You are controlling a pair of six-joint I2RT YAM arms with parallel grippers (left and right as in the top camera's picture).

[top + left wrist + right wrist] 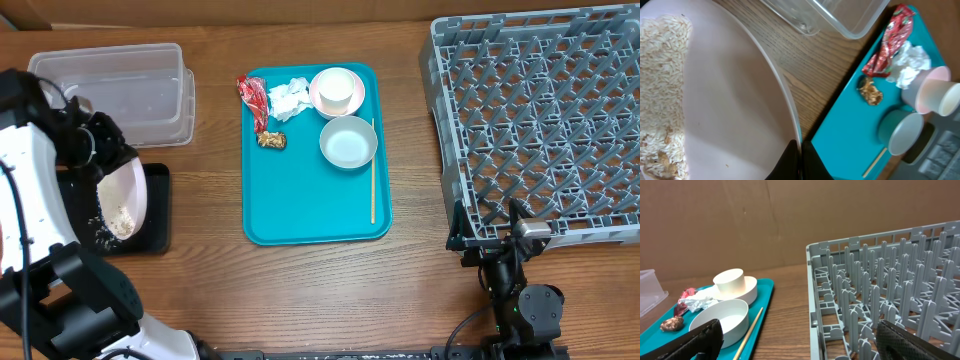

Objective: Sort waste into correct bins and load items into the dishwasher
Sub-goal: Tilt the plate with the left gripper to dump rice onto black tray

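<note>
My left gripper [800, 161] is shut on the rim of the pale plate [725, 105], tilted over the black tray [152, 232]; rice crumbs [660, 75] cling to its low side. The clear tub [120, 85] lies behind it. On the teal tray [310, 200] are a red wrapper [252, 100], white napkin [290, 97], brown lump [272, 140], a white cup [337, 92] inside the pink bowl [750, 292], a grey-blue bowl [348, 142] and a wooden stick [373, 185]. My right gripper [810, 342] stands open and empty at the grey dish rack's [540, 120] near-left corner.
The rack's pegs [880, 295] rise right in front of my right fingers [920, 342]. Bare wooden table [415, 170] runs between the teal tray and the rack. A cardboard wall [790, 220] closes off the back.
</note>
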